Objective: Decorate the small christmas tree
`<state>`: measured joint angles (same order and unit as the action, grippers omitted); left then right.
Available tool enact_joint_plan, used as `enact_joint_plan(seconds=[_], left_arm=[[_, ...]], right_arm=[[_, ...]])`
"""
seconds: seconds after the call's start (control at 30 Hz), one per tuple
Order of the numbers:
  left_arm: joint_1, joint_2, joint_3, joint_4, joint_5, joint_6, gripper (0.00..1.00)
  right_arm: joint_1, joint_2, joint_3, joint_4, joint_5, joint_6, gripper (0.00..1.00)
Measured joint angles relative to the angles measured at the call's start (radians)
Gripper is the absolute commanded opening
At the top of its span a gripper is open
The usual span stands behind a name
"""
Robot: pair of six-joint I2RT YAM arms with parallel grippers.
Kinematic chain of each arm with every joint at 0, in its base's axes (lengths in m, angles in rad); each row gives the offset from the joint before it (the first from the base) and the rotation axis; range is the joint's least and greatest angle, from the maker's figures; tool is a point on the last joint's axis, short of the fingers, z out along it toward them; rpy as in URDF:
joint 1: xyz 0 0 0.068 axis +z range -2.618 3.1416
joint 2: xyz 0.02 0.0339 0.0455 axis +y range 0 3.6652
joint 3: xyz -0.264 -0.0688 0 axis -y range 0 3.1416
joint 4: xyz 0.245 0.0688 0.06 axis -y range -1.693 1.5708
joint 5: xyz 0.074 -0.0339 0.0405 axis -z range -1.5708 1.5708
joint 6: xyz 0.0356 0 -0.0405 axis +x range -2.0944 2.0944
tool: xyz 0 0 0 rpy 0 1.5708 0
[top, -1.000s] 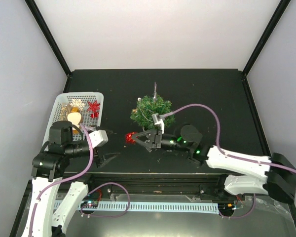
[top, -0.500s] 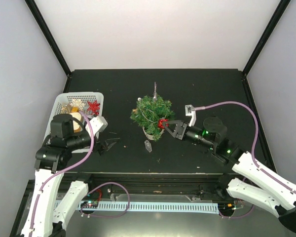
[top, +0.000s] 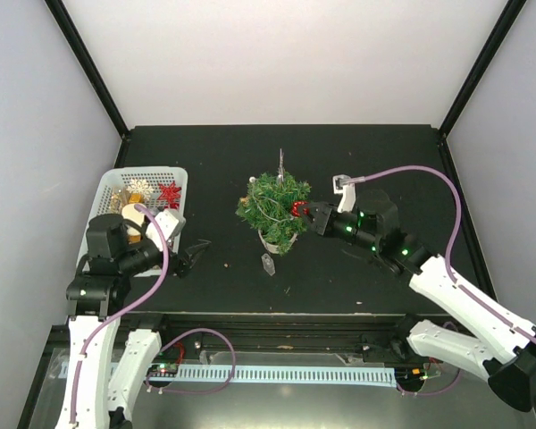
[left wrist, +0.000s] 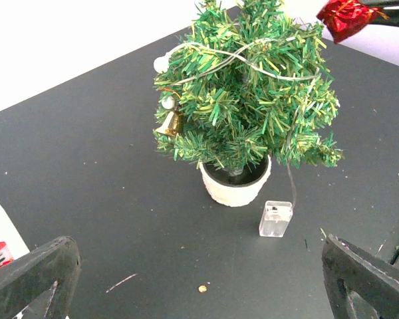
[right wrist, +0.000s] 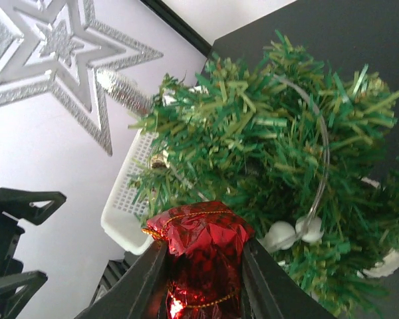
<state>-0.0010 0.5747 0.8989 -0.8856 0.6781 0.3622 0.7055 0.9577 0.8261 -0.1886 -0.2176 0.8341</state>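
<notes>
So in the top view the tree (top: 273,204) sits about dead center on the black table (top: 384,152), upright in its little white pot (top: 274,239), with a silver star (top: 280,163) poking out the top. The right gripper (top: 304,212) is right up against the tree's right side, clamped on a shiny red ornament (top: 297,207) that touches the outer needles. The left gripper (top: 193,257) hangs over at the lower left of the tree, well apart from it, fingers spread wide with nothing between them, just beside the white basket (top: 112,183) at the left edge of the table. A small clear battery box (top: 268,263) lies just in front of the pot. In the left wrist view the tree fills the upper middle, a white light wire (left wrist: 253,65) looped over the branches and a gold bell (left wrist: 167,123) hanging on its left side; the battery box lies right below the pot, the ornament peeks in at the top right corner, and both dark fingertips (left wrist: 33,279) sit way out in the bottom corners. In the right wrist view the ornament sits at bottom center pinched between the two fingers, the tree right behind it, the star big in the upper left.
</notes>
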Motion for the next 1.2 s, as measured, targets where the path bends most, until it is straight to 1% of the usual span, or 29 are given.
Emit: enact_joint_plan(seconds=[0.17,0.33,0.8,0.9,1.07,1.2], left_arm=[[0.002,-0.015,-0.007,0.005,0.001,0.000,0.99],[0.006,-0.031,-0.011,0.011,0.002,0.000,0.99],[0.006,-0.032,-0.019,0.020,0.003,0.000,0.99],[0.006,-0.032,-0.019,0.020,0.003,0.000,0.99],[0.006,-0.039,-0.019,0.020,0.003,0.000,0.99],[0.006,-0.039,-0.019,0.020,0.004,0.000,0.99]], right_arm=[[-0.028,0.068,0.042,0.005,-0.001,-0.029,0.27],[-0.050,0.115,0.046,0.011,-0.003,-0.045,0.27],[-0.056,0.209,0.103,0.042,-0.033,-0.064,0.28],[-0.056,0.224,0.103,0.046,-0.037,-0.068,0.29],[-0.057,0.235,0.103,0.047,-0.047,-0.071,0.33],[-0.056,0.235,0.103,0.047,-0.055,-0.071,0.34]])
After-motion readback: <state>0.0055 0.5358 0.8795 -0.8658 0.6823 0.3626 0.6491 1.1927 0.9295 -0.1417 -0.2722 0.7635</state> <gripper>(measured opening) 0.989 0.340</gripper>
